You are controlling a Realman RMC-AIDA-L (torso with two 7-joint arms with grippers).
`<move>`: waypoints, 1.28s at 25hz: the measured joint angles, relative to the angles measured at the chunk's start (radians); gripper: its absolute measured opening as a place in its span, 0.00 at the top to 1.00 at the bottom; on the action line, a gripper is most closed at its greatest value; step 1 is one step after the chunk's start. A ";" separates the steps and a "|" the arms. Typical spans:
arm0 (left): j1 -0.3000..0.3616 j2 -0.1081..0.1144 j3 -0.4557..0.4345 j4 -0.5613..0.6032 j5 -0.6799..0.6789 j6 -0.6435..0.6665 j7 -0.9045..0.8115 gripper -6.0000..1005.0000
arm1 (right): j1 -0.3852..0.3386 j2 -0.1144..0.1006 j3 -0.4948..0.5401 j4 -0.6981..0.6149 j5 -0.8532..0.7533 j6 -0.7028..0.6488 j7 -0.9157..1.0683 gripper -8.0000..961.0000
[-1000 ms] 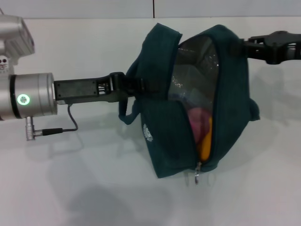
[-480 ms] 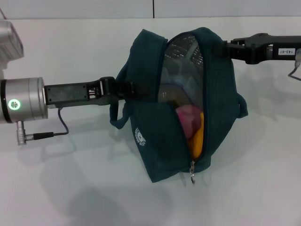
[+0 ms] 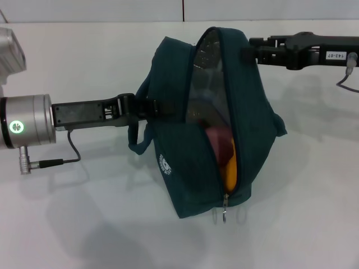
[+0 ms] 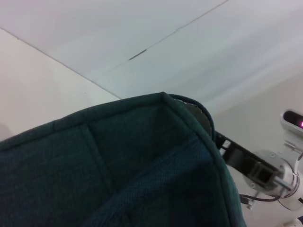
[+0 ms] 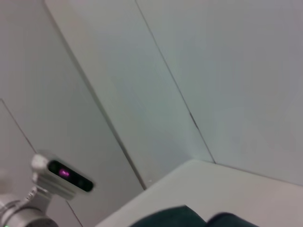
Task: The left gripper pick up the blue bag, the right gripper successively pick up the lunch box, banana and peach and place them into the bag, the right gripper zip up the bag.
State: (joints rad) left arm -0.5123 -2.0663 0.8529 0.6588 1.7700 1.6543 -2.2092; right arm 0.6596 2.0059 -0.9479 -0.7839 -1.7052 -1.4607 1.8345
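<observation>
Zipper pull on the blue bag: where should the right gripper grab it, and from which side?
Grip the metal ring zipper pull itself, where it dangles below the near end of the blue bag's open seam. It hangs free of the fabric, so probably come in low from the robot's right and pinch the ring's flat faces. The right gripper is currently at the bag's far top edge; the left gripper holds the handle side.

lunch box hidden inside blue bag (image 3: 190,168), peach (image 3: 220,143) half-hidden
</observation>
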 joint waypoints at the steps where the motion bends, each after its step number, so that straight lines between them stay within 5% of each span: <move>1: 0.001 0.000 0.000 0.000 0.000 -0.001 0.000 0.96 | 0.000 0.000 0.000 0.000 0.000 0.000 0.000 0.56; 13: 0.004 -0.003 0.000 -0.001 0.000 -0.010 0.000 0.96 | -0.084 -0.027 0.002 -0.027 0.149 -0.102 -0.098 0.22; 14: 0.004 -0.003 0.000 -0.001 0.000 -0.010 0.000 0.96 | -0.119 -0.026 0.001 -0.034 0.173 -0.216 -0.214 0.19; 23: 0.006 -0.005 -0.004 -0.001 -0.006 -0.011 0.000 0.96 | -0.232 0.003 -0.057 -0.021 0.069 -0.523 -0.655 0.20; 32: 0.003 -0.008 -0.011 -0.001 -0.006 -0.012 0.000 0.96 | -0.214 0.007 -0.148 0.142 -0.152 -0.393 -0.722 0.21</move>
State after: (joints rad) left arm -0.5088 -2.0743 0.8421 0.6581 1.7635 1.6428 -2.2089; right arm 0.4459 2.0126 -1.0962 -0.6423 -1.8574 -1.8541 1.1128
